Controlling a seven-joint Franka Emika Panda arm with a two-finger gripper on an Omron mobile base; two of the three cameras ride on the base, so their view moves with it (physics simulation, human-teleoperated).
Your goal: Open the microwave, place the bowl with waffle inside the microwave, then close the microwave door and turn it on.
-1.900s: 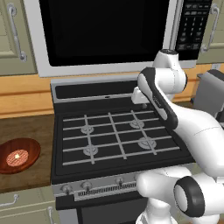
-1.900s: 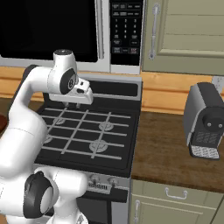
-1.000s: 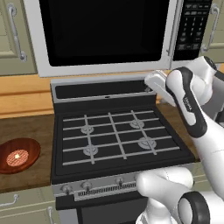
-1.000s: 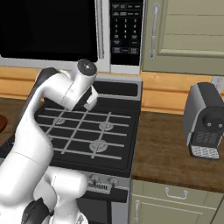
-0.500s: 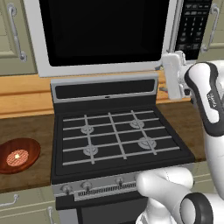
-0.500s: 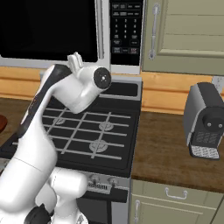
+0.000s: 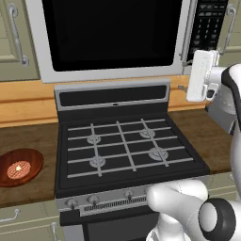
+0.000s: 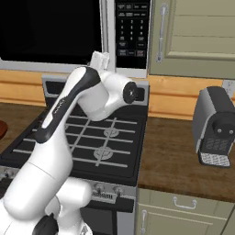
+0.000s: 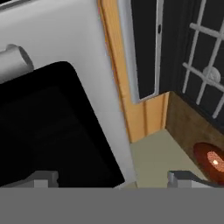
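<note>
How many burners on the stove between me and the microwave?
4, all on the black stove: back-left, back-right, front-left, front-right. None looks hidden in the left base view; the arm covers part of the grate in the right base view.

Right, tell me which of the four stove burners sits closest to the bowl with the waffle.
The front-left burner of the stove. It lies on the side toward the reddish-brown bowl holding the waffle on the counter, and in the nearer row; the other three lie farther right or farther back.
</note>
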